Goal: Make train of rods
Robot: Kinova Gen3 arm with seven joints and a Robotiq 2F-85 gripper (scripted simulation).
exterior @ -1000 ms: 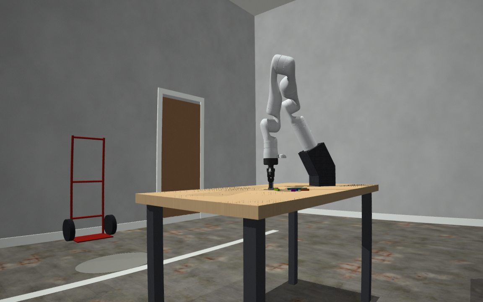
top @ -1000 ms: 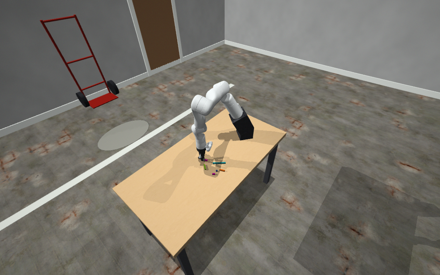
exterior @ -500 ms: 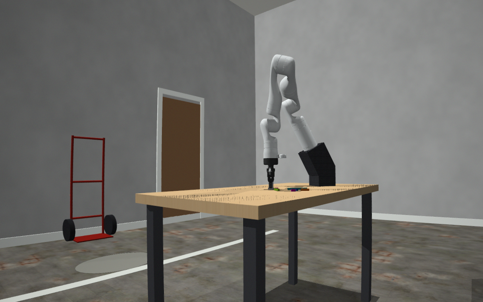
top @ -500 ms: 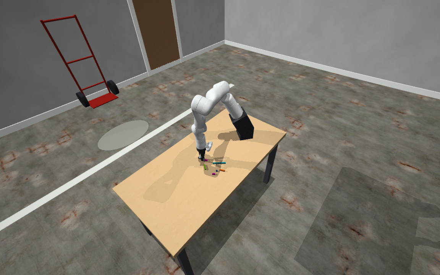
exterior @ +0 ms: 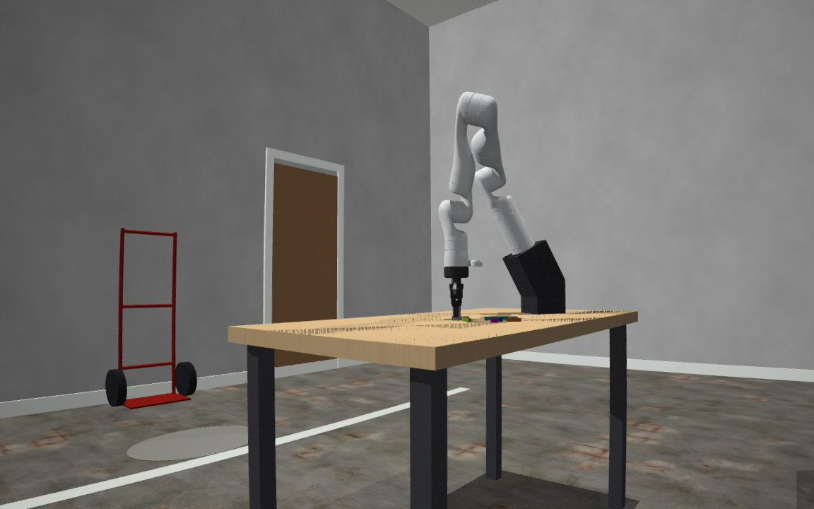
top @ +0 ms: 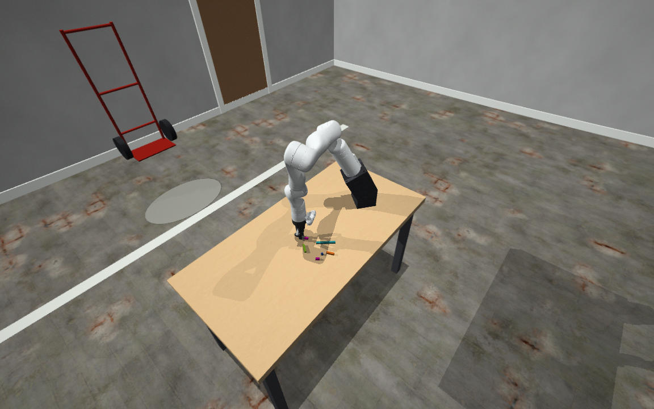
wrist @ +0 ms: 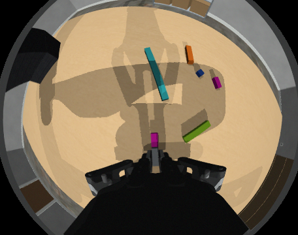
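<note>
My gripper [top: 299, 237] [exterior: 456, 317] [wrist: 155, 155] is low at the table, its fingers shut on the grey rod [wrist: 155, 160], which lies lengthwise between them. One magenta rod [top: 306, 238] [wrist: 154, 140] lies in line at the grey rod's far end; any gap is too small to tell. The lime rod [top: 304, 248] [exterior: 466, 319] [wrist: 197, 131] lies slanted to the right in the wrist view. The turquoise rod [top: 326, 242] [wrist: 156, 74] lies farther ahead. The other magenta rod [top: 317, 258] [wrist: 216, 82] and the blue rod [top: 322, 253] [wrist: 200, 73] lie at the upper right in the wrist view.
The orange rod [top: 330, 253] [exterior: 514, 319] [wrist: 189, 55] lies beyond the blue rod. The arm's black base [top: 362, 189] [exterior: 536, 281] [wrist: 34, 55] stands on the wooden table [top: 268, 330] [exterior: 334, 341]. Arm shadows cross the rods' area.
</note>
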